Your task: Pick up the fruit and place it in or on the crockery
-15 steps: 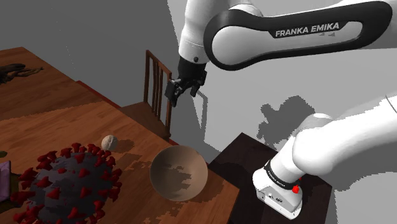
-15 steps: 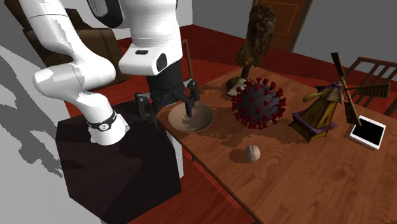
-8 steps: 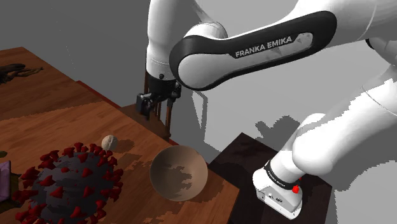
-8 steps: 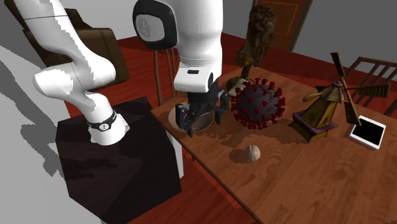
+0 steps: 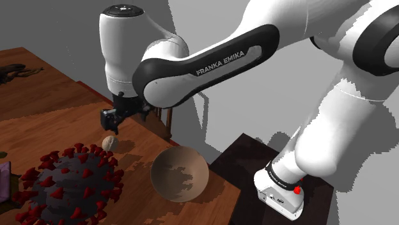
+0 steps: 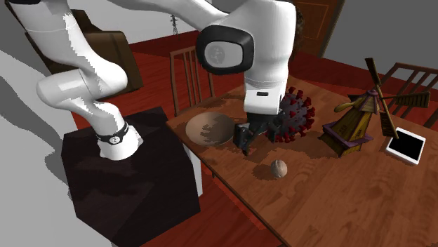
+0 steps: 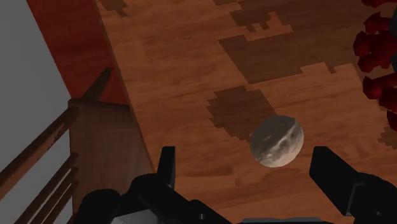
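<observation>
We see a dark ball with red spikes (image 5: 64, 185) sitting at the shoulder view's left on a wooden table (image 5: 38, 128). Just beside it, toward the table's far edge, the fruit (image 5: 110, 142), small, pale and round, rests on the bare wood. The black gripper (image 5: 112, 126) hangs close above the fruit without touching it. In the wrist view its 2 fingers (image 7: 167, 167) stand wide apart and grasp nothing. The fruit (image 7: 277, 141) lies on the table between them, touching neither. Farther right in the shoulder view, a brown bowl (image 5: 179, 174) stands near the table's edge, apart from the fruit. The dark stand (image 5: 246, 160) is at the lower right. In the second exterior view, the gripper (image 6: 258, 140) hovers between the bowl (image 6: 209, 130) and the spiky ball (image 6: 295, 116), with the fruit (image 6: 279, 168) nearer us.
</observation>
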